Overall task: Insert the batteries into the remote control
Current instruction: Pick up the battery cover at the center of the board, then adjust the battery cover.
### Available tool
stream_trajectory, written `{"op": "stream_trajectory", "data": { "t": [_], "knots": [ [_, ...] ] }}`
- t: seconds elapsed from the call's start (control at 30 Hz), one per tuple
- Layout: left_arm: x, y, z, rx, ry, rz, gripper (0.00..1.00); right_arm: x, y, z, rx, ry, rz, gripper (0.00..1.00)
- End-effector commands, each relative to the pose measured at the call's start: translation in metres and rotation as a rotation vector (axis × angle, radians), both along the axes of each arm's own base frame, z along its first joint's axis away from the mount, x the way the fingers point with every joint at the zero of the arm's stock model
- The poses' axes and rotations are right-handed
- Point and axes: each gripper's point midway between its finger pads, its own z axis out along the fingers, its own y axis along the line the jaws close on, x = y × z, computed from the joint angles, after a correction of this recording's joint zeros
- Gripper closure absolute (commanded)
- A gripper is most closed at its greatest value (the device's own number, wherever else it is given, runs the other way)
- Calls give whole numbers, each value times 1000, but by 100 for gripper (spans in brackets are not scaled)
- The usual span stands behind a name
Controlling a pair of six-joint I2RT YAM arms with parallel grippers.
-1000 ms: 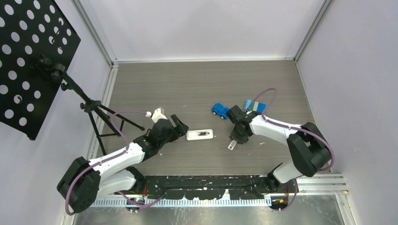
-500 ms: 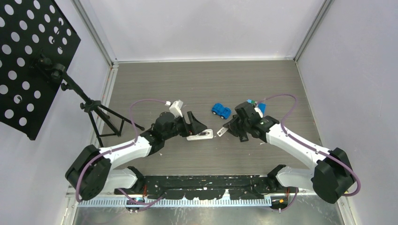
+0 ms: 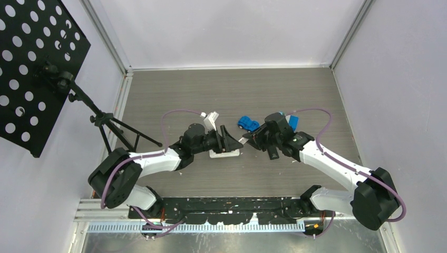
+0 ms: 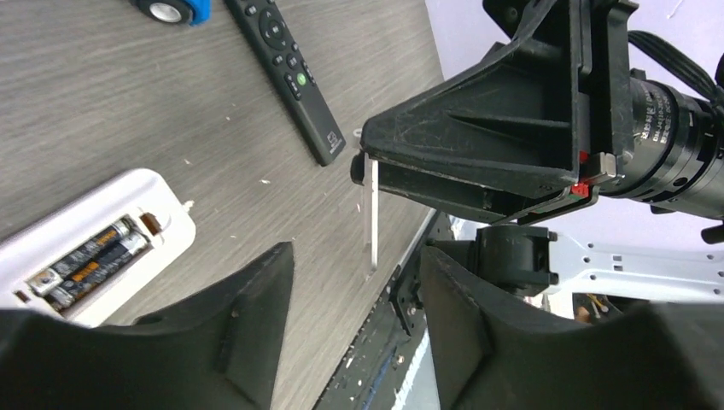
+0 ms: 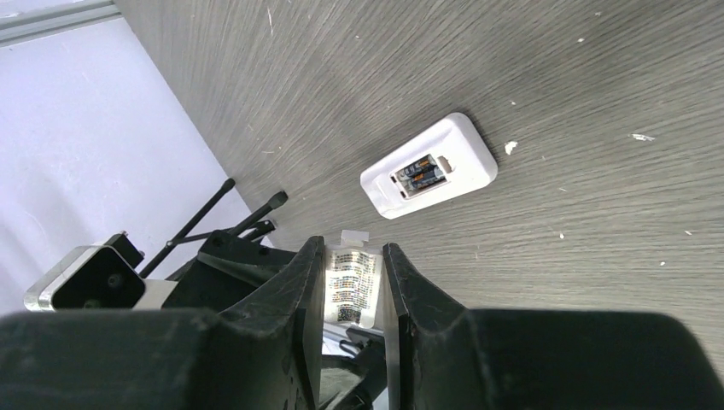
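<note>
- The left fingers (image 4: 248,342) are seen apart – only bare desk (image 4: 102,111) shows in the gap between them, and nothing is gripped.
- The right fingers (image 5: 286,307) are clamped flat on a white battery cover (image 5: 352,286); its printed label is turned toward the right wrist camera.
- The white remote control (image 5: 465,164) is laid face down on the desk, ahead of the right fingers and apart from the held cover.
- Its battery compartment is left uncovered, and two dark batteries (image 5: 423,173) are seated in it side by side.
- From the left wrist, the same remote is found just outside the left-hand finger, close to its tip, with the batteries' gold print visible.
- Beyond the gap of the left fingers the cover is seen edge-on as a thin white strip, gripped at one end by the right fingers.
- From above, the two pairs of fingers are brought near each other – the left pair over the white remote, the right pair just beside its end.
- A black remote (image 4: 286,73) is laid flat on the desk further beyond the left fingers, and a blue toy car (image 3: 246,124) is parked past it.
- A black tripod (image 3: 113,134) is stood well apart from both pairs of fingers, at the desk's left edge.
</note>
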Motion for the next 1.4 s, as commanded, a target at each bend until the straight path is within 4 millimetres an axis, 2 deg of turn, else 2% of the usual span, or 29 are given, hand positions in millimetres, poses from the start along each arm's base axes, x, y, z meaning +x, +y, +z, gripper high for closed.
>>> {"op": "stream_trajectory", "data": {
  "t": [0.0, 0.13, 0.17, 0.23, 0.37, 0.4, 0.5, 0.53, 0.6, 0.73, 0.8, 0.9, 1.0, 1.17, 1.23, 1.37],
  "knots": [
    [2, -16, 27, -74, -64, -24, 48, 7, 11, 16, 76, -47, -6, 89],
    [5, -19, 25, -69, -59, -17, 75, 6, 14, 16, 82, -46, 10, 89],
    [6, -19, 25, -67, -59, -15, 85, 6, 14, 16, 83, -47, 14, 89],
    [6, -20, 24, -65, -64, -17, 99, 6, 16, 18, 89, -58, 23, 84],
    [5, -19, 28, -52, -104, -40, 100, 4, 12, 21, 70, -94, 47, 68],
    [3, -19, 29, -44, -114, -52, 100, 3, 11, 21, 64, -106, 57, 61],
    [-3, -17, 36, -39, -140, -108, 100, -1, 8, 28, 33, -172, 116, 29],
    [-5, -17, 40, -48, -143, -134, 100, -3, 8, 34, 26, -223, 158, 22],
    [-15, -15, 50, -83, -136, -216, 100, -7, 9, 49, 18, -342, 245, 17],
    [-31, -5, 69, -133, -99, -401, 100, -22, 7, 79, 17, -549, 414, 15],
    [-33, 7, 67, -117, -21, -453, 100, -36, 8, 90, 13, -624, 523, 15],
    [-37, 18, 75, -165, -2, -500, 100, -56, 10, 99, 6, -697, 659, 15],
    [-47, 24, 85, -198, -6, -557, 100, -66, 10, 106, -4, -754, 743, 19],
    [-58, 31, 81, -157, 14, -606, 100, -63, 15, 112, -24, -799, 785, 29],
    [-60, 32, 80, -143, 11, -615, 100, -60, 18, 112, -20, -799, 806, 37],
    [-62, 34, 79, -135, 12, -620, 100, -52, 24, 106, -22, -778, 812, 43]
  ]
}}
